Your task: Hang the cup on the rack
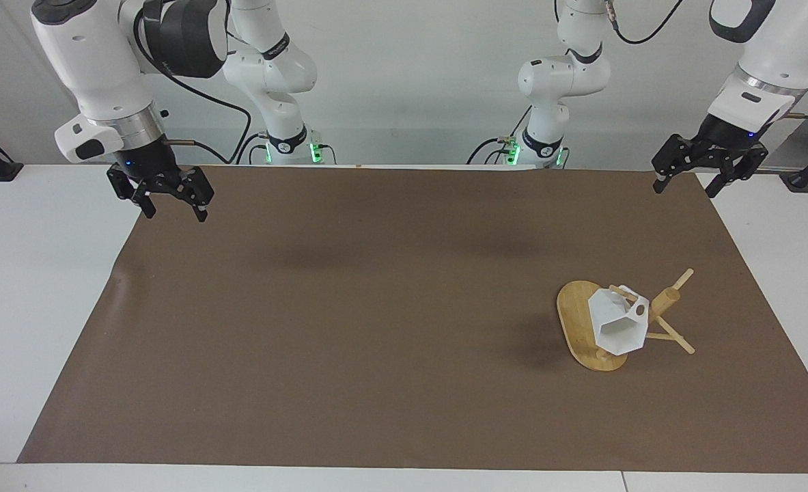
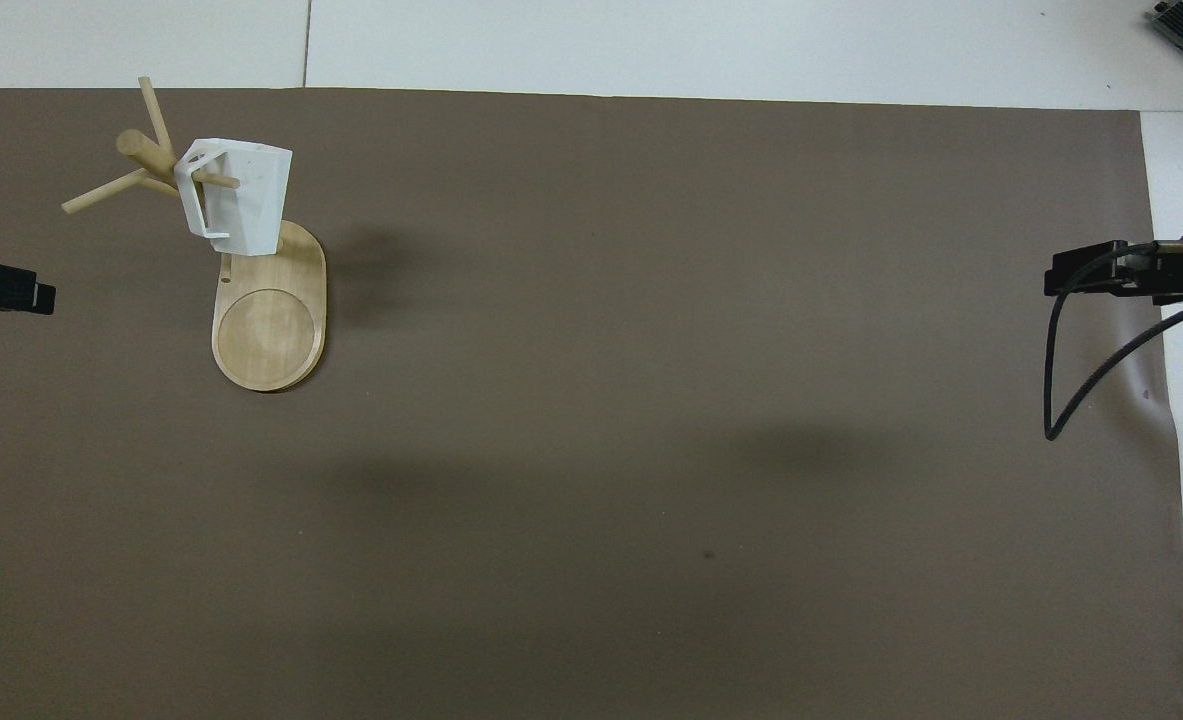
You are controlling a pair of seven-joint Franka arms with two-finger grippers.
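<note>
While the white table [image 1: 35, 287] carries a brown mat [image 1: 349, 328] over most of its top, you have both arms raised near the robots' edge of that mat, one at each end. Your left gripper [image 1: 709, 179] hangs in the air over the mat's corner at the left arm's end, its fingers [image 1: 659, 184] spread wide apart, holding nothing and touching nothing. Your right gripper [image 1: 171, 205] hangs over the corner at the right arm's end, and its fingers [image 1: 201, 213] also stand wide apart and empty.

Next in size you see the rack [image 1: 584, 328], toward the left arm's end of the table and well clear of both grippers; its oval base lies flat on the mat. The cup [image 1: 619, 321] hangs on the rack: one slanted peg [image 2: 213, 180] passes through its handle [image 2: 193, 165], and the white body tilts over the base without resting on the mat.
</note>
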